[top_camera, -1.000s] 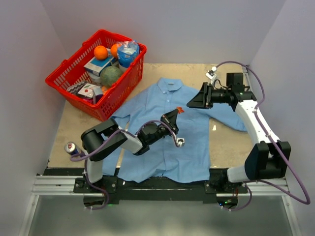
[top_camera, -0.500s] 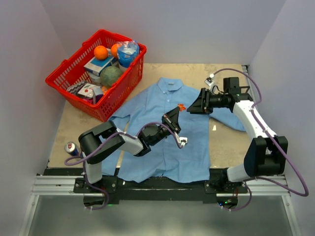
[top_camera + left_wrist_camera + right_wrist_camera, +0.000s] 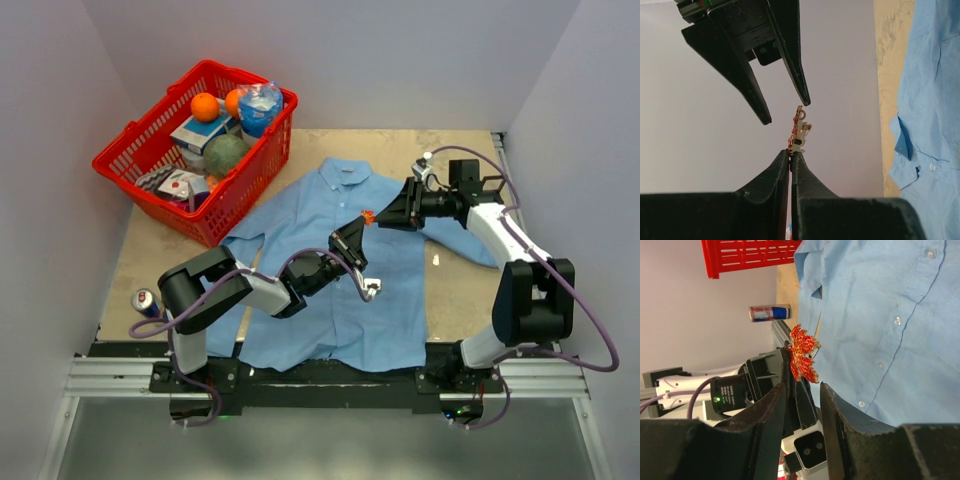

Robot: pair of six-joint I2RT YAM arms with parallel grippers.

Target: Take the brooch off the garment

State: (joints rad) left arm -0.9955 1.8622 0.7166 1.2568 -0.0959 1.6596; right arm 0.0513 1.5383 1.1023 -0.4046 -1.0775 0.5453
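Brooch point(image 3: 802, 354): red-orange, leaf-shaped, gilt-edged

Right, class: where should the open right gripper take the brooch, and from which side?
Probably take the brooch by its free end, projecting past the shut left gripper. Come head-on from opposite, the right gripper closing across its thin flat faces.

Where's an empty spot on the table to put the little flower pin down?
Bare table shows between the shirt and the right arm's base. Another strip lies beyond the collar, right of the red basket. Crowded: mid-shirt, where both arms meet at the brooch, and the full basket.
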